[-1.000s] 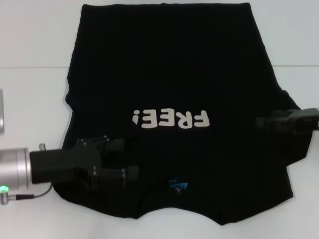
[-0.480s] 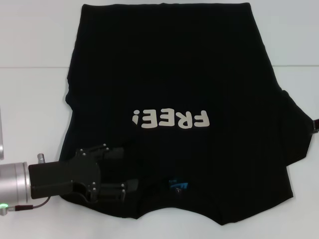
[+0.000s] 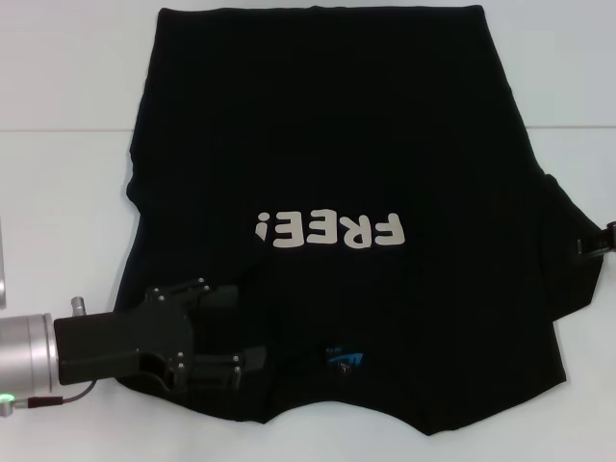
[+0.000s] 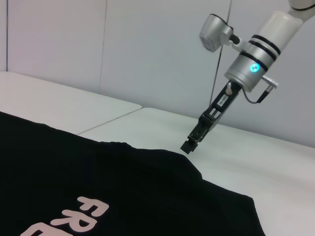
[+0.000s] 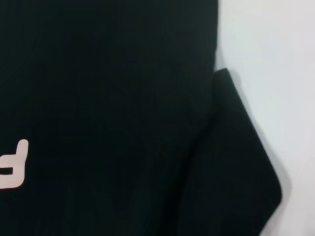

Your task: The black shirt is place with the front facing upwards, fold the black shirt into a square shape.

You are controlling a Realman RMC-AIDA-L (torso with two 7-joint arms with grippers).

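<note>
Two grippers at opposite sides of the black shirt (image 3: 337, 221), which lies flat, print up, on the white table (image 3: 58, 192).

Over the last second the left gripper (image 3: 245, 327) has slid lower over the shoulder cloth and settled, jaws parted around it but not clenched; the right gripper (image 3: 595, 243) pulled off the sleeve to the far edge, and whether its jaws are closed cannot be told. No fold has begun, likely a regrasp. Bare table lies outside both jaws, and cloth between them.
</note>
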